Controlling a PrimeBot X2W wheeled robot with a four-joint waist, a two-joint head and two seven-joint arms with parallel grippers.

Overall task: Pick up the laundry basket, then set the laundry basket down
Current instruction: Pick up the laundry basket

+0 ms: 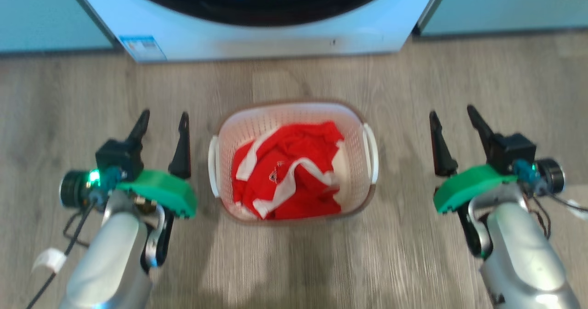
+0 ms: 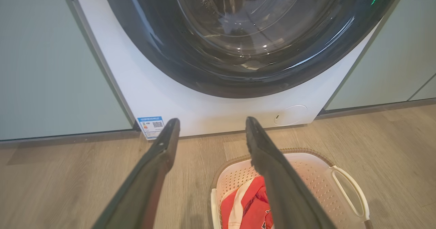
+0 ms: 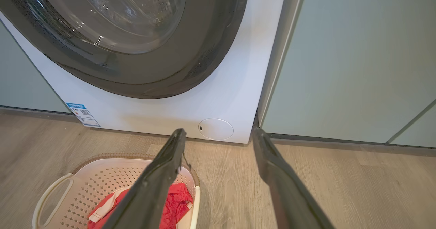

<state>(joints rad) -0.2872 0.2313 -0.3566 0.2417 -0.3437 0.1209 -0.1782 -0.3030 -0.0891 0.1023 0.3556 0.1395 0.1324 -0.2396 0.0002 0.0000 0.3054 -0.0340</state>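
Head view puts the laundry basket (image 1: 275,118) at the middle of the frame, standing upright on the wood floor (image 1: 294,263) just below the washing machine (image 1: 275,38), with a red and white garment (image 1: 287,171) heaped inside. Its two loop handles face sideways in the frame, the left handle (image 1: 212,166) toward the left edge and the right handle (image 1: 372,153) toward the right edge, so the handle-to-handle axis runs straight across the picture and lines up with the gap between the arms. The left gripper (image 1: 164,114) sits to the left of the basket, its inner finger just beside that handle but apart from it. The right gripper (image 1: 451,111) sits to the right with a clear strip of floor between its inner finger and the other handle, so the left arm looks the nearer. Both have their fingers spread with nothing between them, pointing up the frame toward the machine and so parallel to the basket's sides, not aimed at the handles. The wrist views agree: the basket lies low and to the right in the left one, low and to the left in the right one. I judge the lift not yet begun; each gripper must close inward across the frame, the right one farther.
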